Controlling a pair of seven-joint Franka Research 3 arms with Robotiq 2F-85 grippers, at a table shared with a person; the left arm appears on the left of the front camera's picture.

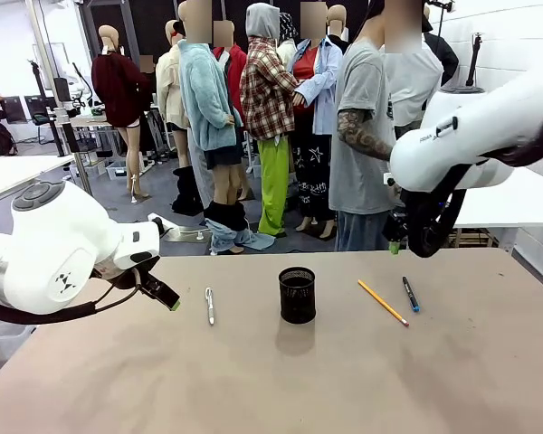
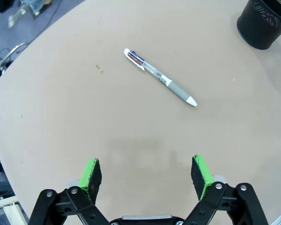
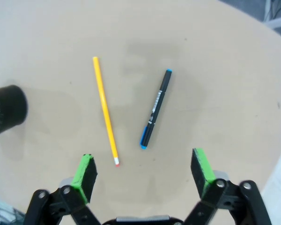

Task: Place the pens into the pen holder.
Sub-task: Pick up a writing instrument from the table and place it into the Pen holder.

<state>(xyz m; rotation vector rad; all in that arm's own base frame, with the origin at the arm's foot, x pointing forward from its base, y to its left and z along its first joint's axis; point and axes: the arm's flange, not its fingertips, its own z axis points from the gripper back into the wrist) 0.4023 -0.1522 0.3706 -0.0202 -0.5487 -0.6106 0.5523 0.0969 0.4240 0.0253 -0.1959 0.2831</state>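
left hand point(image 2: 146, 173) spread over silver pen point(image 2: 159, 77); right hand point(image 3: 144, 172) spread over pencil point(image 3: 106, 111), dark pen point(image 3: 155, 108); pen holder point(image 1: 297, 295) between, all outside.

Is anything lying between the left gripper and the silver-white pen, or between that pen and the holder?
Nothing visible does. The open left gripper hangs over the table with the silver-white pen lying ahead of it, and just table surface separates that pen from the pen holder.

Pen point(image 1: 210, 306) left of pen holder point(image 1: 297, 295), pencil point(image 1: 383, 302) and marker point(image 1: 410, 294) right
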